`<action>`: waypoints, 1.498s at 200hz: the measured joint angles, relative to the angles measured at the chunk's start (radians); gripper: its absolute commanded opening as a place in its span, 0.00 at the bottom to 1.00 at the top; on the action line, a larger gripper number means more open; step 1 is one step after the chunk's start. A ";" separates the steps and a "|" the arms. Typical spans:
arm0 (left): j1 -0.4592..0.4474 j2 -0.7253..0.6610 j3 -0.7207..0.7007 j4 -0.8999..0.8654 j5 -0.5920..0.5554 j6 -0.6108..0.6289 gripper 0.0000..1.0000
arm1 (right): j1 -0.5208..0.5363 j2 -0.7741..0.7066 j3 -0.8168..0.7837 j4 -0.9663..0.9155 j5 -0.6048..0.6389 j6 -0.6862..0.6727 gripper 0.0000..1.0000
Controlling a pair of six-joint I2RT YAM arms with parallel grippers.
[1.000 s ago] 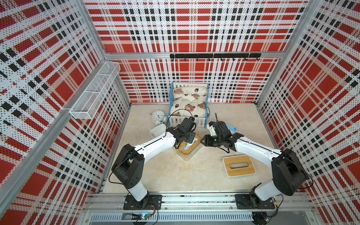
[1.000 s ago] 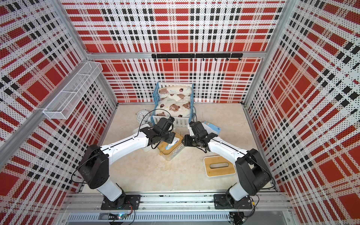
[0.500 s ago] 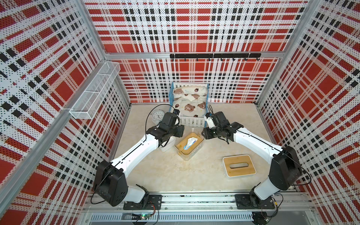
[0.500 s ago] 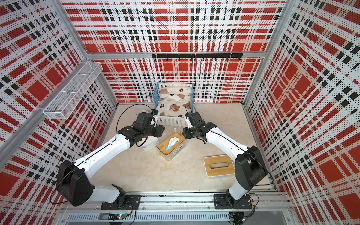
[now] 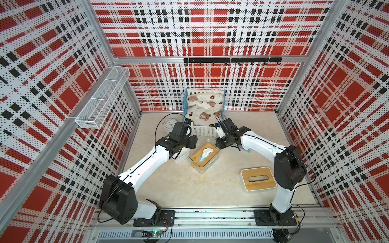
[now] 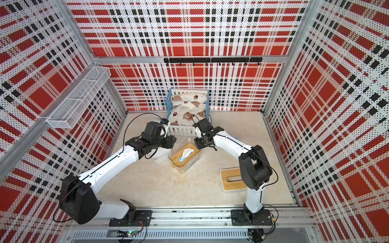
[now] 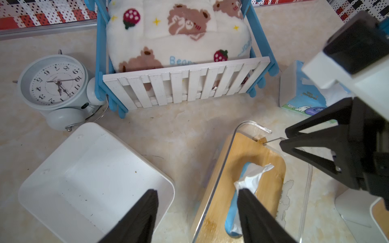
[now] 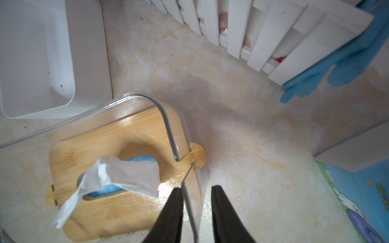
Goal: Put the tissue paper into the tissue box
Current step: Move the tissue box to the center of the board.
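While the R gripper (image 8: 195,188) straddles the end wall of the clear tissue box (image 8: 166,117), jaws narrow w/ a sliver of gap on one side, I can't tell if it's actually pinching yet. L gripper (image 7: 197,191) is wide open, holding nothing, w/ both fingers well clear of the sheet. Tissue paper (image 8: 126,174) sits inside the box under the bamboo lid (image 8: 88,143), white sheet poking thru the slot.

Risks: an R squeeze on that thin wall could tip or drag the box. The L finger could snag the sheet & pull it out if it comes back down.

Vs 1 s ago: L arm has swung back off the box, so the tissue's now uncovered. R has nudged in to the box end.
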 measured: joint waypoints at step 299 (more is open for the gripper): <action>0.002 0.000 -0.032 0.015 0.012 -0.005 0.68 | -0.142 -0.051 -0.054 -0.030 0.263 0.204 0.00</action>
